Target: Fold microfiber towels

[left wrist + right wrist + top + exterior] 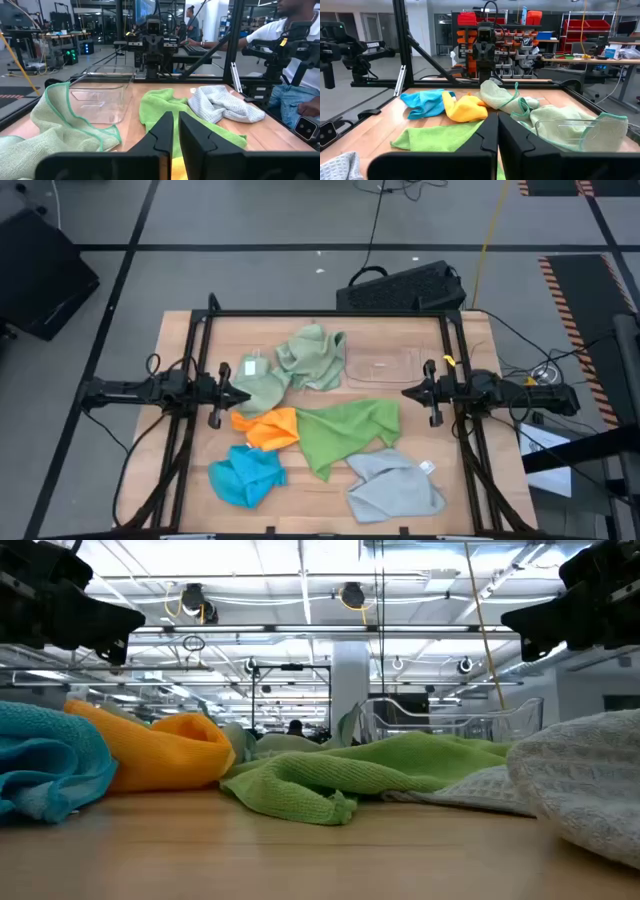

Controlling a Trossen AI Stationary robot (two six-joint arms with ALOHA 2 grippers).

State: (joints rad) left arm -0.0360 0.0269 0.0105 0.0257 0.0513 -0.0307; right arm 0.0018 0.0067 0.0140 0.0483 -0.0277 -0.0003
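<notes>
On the wooden table [190,330], six microfiber towels [345,432] are dumped loose between the arms, so nothing's been folded yet: two pale sage, one bright green, one orange, one blue, one grey. The left gripper [243,395] and right gripper [408,392] are parked mid-air, fingers pinched together, nothing held, probably just waiting.

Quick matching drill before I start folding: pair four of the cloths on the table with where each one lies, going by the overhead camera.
Things:
1. blue cloth
2. grey cloth
3. orange cloth
4. bright green cloth

Places:
A. near front edge, right side
B. middle of the table
C. near front edge, left side
D. just left of the bright green one, close to the left arm

Pairs: 1-C, 2-A, 3-D, 4-B
</notes>
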